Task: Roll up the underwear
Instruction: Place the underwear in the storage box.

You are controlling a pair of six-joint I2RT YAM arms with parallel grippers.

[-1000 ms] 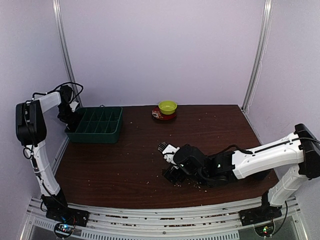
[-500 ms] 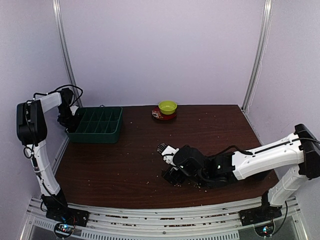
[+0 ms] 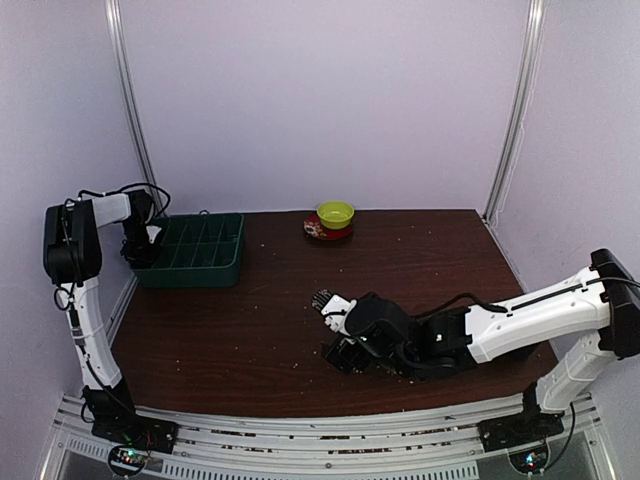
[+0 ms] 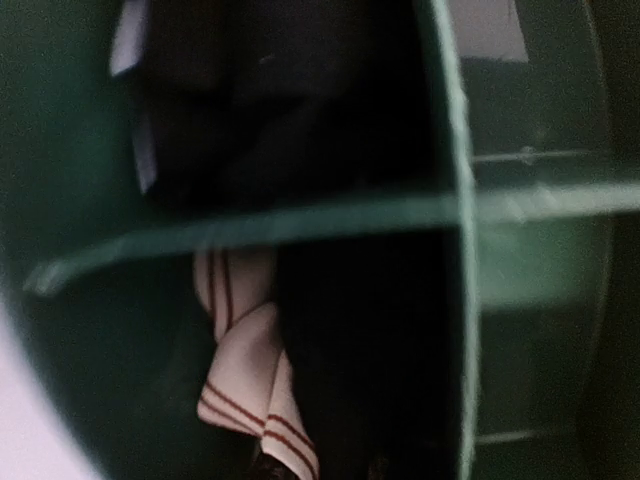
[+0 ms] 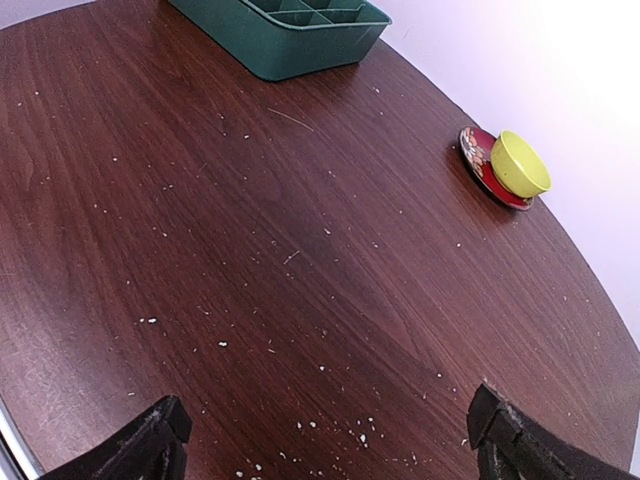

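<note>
At the far-left corner of the counter (image 3: 250,330), the left arm (image 3: 70,250) has dropped its wrist since a second ago. It sat only slightly higher at the green tray (image 3: 190,268) and is now low against the tray's left end, camera looking into the compartments. The right arm (image 3: 520,315) has barely moved and lies low across the counter. The right jaws are spread wide with nothing between them, just bare wood in the right wrist view.

Left jaws: cannot tell whether they are clenched or released, since the fingers are not separable from the dark fabric in the left wrist view.

The underwear (image 4: 250,110) is inside the tray. It shows as black fabric with a white edge at upper left, bunched in the compartment above a divider (image 4: 300,215). More dark mass sits below the divider, beside a pale cloth with red stripes (image 4: 240,380).

Meaning, probably: the left arm is working at the tray, either fetching a garment or dropping one off. Which one is unclear, and whether the garment is rolled is also unclear.

Orientation: the white trim runs roughly top-to-bottom in the wrist view, along the compartment's length. The bundle is too dark for me to give a firm long axis or say which end points where.
</note>
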